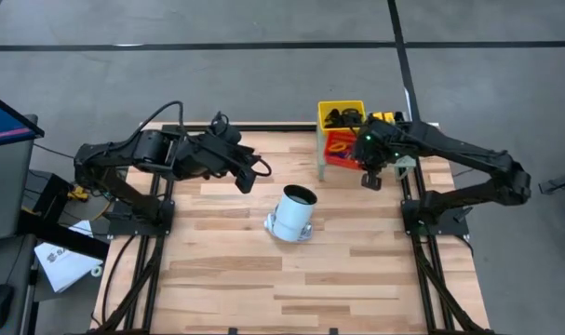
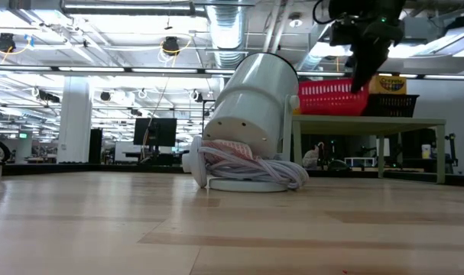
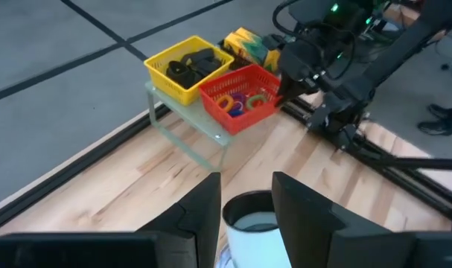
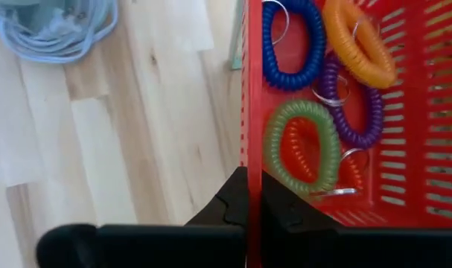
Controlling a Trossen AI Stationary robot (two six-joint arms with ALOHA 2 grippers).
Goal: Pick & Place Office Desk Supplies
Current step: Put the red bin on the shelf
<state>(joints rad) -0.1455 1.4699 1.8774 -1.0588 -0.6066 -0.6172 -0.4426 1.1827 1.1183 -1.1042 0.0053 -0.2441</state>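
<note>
A red mesh basket (image 1: 338, 147) holds coiled rings (image 4: 300, 149) in blue, orange, purple and green. It stands on a small raised shelf (image 3: 188, 134) at the table's far right, beside a yellow basket (image 1: 342, 115) of black clips. Yellow-green crayon boxes (image 3: 248, 45) lie behind them. My right gripper (image 4: 254, 195) points down at the red basket's near wall and is shut on it. My left gripper (image 1: 254, 179) hovers open above the table's far middle, left of a white cylinder (image 1: 294, 212). My right gripper pinches the red basket's side wall (image 4: 249, 141) at its rim, one finger inside the basket and one outside. It comes from above, pointing down. The basket sits level on the shelf.
The white cylinder (image 2: 254, 107) stands tilted on its base in the table's middle, open end toward the far edge, with a pale cord (image 2: 247, 168) bundled at its base. Bare wood lies near and left of it. A monitor and papers sit off the table's left.
</note>
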